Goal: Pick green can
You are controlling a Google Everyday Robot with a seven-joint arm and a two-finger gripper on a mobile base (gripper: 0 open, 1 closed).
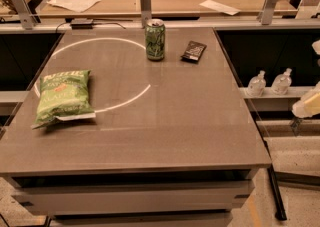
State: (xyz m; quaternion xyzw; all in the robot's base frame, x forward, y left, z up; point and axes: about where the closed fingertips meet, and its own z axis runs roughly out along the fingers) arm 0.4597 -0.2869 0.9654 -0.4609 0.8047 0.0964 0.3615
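My gripper [310, 105] is at the far right edge of the camera view, off the table [190, 121] and beside it. It is mostly cut off, so I cannot tell whether it is released or clenched. It holds nothing I can see. Just left of it, 2 small bottles [257, 83] stand on a low shelf. The green can [155, 40] stands upright at the table's far edge, well apart from the gripper. A dark packet [193, 51] lies near its right side, and the chip bag [62, 96] lies well clear on the left. I judge the reach not yet begun. Because the can is upright, a side grasp suits it, and the approach must clear the packet.
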